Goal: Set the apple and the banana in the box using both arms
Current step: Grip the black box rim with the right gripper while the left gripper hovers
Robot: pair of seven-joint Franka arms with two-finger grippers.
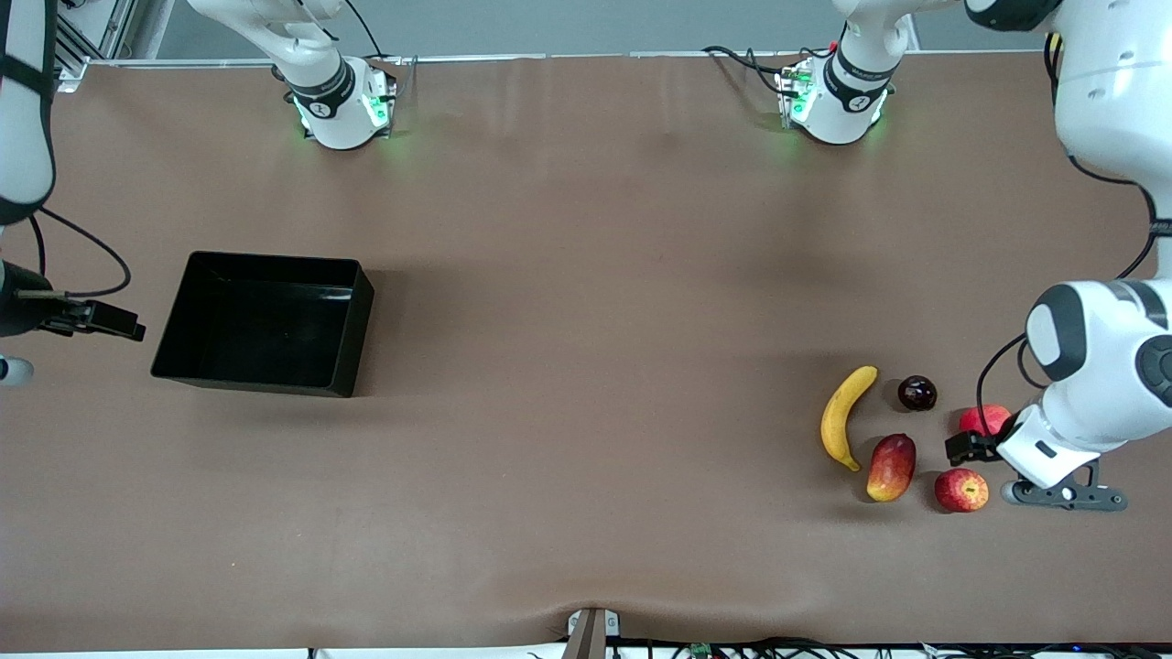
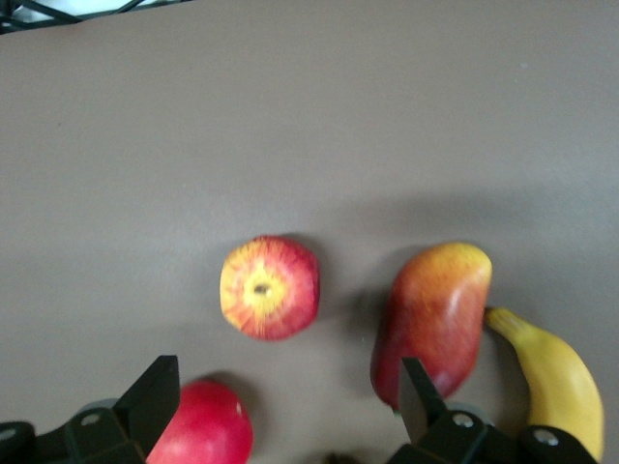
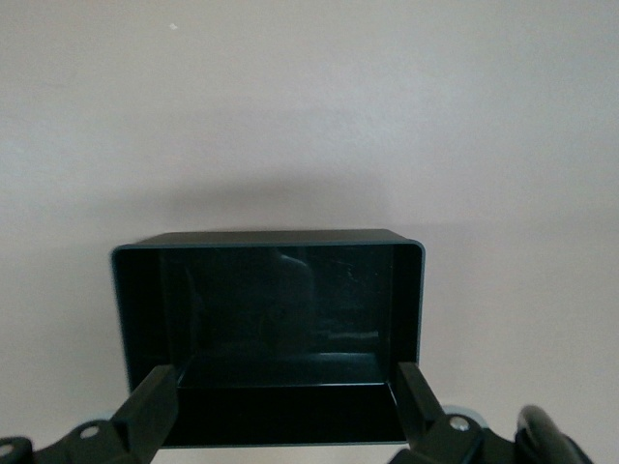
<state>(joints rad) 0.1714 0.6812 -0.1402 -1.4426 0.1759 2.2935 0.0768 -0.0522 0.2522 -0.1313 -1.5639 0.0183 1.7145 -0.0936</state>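
Left gripper (image 1: 963,448) wide open, empty, over the fruit cluster just above the apple (image 1: 961,490); banana (image 1: 844,417) beside mango (image 1: 891,468), well apart from box (image 1: 265,323); right gripper (image 3: 285,406) wide open, empty, at the box edge

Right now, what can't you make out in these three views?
- Pink-red fruit: partly covered by the left end effector in the front view; cut off by the edge in the left wrist view.
- Banana: its lower end is cut off by the left wrist view's edge.
- Box: its near wall is hidden by the right end effector in the right wrist view.
- Dark round fruit: almost entirely cut off by the left wrist view's edge.
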